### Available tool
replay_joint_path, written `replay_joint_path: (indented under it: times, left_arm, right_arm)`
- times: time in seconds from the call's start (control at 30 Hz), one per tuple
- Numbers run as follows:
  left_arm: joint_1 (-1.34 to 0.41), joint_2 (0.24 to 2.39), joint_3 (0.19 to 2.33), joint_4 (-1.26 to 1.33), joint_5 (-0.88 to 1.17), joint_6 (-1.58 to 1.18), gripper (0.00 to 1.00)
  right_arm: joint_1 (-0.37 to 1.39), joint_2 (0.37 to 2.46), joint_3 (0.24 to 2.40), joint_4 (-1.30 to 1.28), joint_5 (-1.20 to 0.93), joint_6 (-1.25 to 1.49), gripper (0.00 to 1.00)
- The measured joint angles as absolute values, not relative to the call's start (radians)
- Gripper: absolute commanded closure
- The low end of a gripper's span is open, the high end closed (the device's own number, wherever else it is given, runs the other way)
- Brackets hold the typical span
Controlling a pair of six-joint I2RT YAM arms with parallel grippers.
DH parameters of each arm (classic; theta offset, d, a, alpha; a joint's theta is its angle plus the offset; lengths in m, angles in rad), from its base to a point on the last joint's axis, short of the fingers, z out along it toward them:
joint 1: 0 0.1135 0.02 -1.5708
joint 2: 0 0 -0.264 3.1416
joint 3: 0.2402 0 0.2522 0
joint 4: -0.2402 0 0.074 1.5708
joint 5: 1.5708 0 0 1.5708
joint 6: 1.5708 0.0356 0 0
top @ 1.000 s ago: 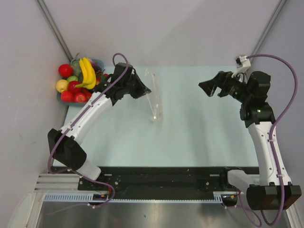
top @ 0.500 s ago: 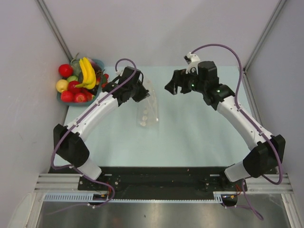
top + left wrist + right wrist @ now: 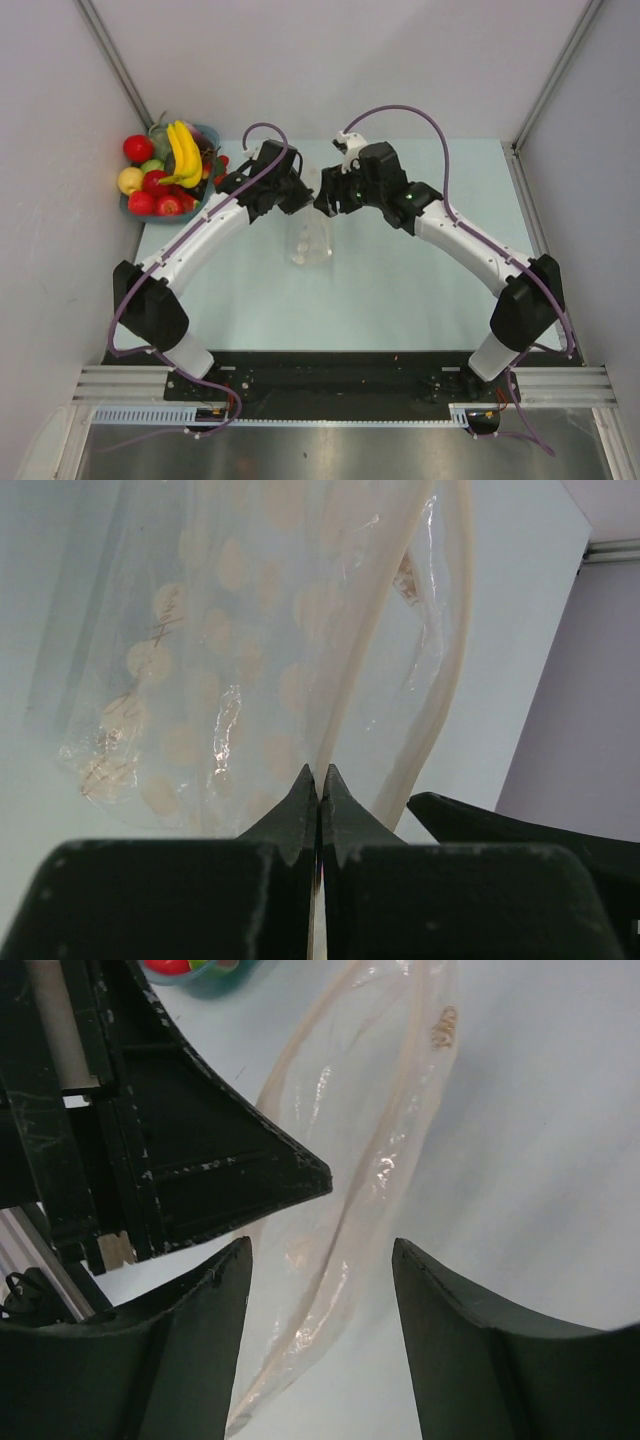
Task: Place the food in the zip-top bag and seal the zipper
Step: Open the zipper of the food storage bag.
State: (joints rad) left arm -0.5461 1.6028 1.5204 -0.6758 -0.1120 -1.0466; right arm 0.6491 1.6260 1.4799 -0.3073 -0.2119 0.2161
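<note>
Left gripper (image 3: 320, 780): the jaws are pinched tight together on the zipper (image 3: 350, 670), at 1 lip of the zip-top bag (image 3: 308, 240). The grip looks sound.

Right gripper (image 3: 320, 1245): the jaws stand part-way apart and hold nothing. The bag's whitish rim runs between them. You cannot tell from the wrist view whether either finger touches it.

The bag hangs from the left pinch, mouth up, between the 2 grippers. Its lower end sits on the table (image 3: 420, 280), near the middle.

Judged step: taking the second lip so that the mouth can be spread.
- Close the right jaws on the free lip only. If both lips go between the fingers, the mouth will be clamped flat.
- Grip on the stiff strip, not on the thin film below it, which will likely slip and crumple.
- Stay clear of the left finger, which is just beside the right jaws.
- Draw the lips apart gently. A hard pull may strip the bag out of the left pinch.

Count:
- 2 grippers and 1 bag.
- 1 blue basket (image 3: 208, 131) at the far left corner of the table.
- Food (image 3: 160, 182) in the basket: 1 banana bunch, at least 4 red pieces, 1 yellow round and 1 green piece, with the rest hidden.
- 0 pieces show in the bag.
</note>
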Motion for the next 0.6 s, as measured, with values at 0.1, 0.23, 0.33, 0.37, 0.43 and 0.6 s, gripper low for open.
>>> replay_joint_path:
  times: [0.1,0.23,0.33,0.37,0.43,0.6]
  left_arm:
    - [-0.546,1.603,1.52,-0.676,-0.109,-1.047,1.0]
    - [-0.545,1.603,1.52,-0.676,-0.104,-1.047,1.0]
    - [-0.546,1.603,1.52,-0.675,-0.095,-1.045,1.0]
    - [-0.546,1.602,1.52,-0.675,-0.093,-1.043,1.0]
    - [-0.539,1.597,1.51,-0.674,-0.084,-1.034,1.0]
    - [-0.494,1.537,1.431,-0.677,-0.044,-0.968,0.98]
  right_arm:
    - [0.676,1.649,1.496,-0.304,-0.177,0.204,0.4]
    - [0.684,1.686,1.505,-0.301,-0.12,0.188,0.58]
    - [0.674,1.708,1.505,-0.304,-0.084,0.178,0.82]
    - [0.669,1.71,1.505,-0.311,-0.076,0.176,0.91]
    - [0.646,1.71,1.505,-0.321,-0.074,0.163,1.0]
    - [0.53,1.687,1.489,-0.357,-0.133,0.16,1.0]
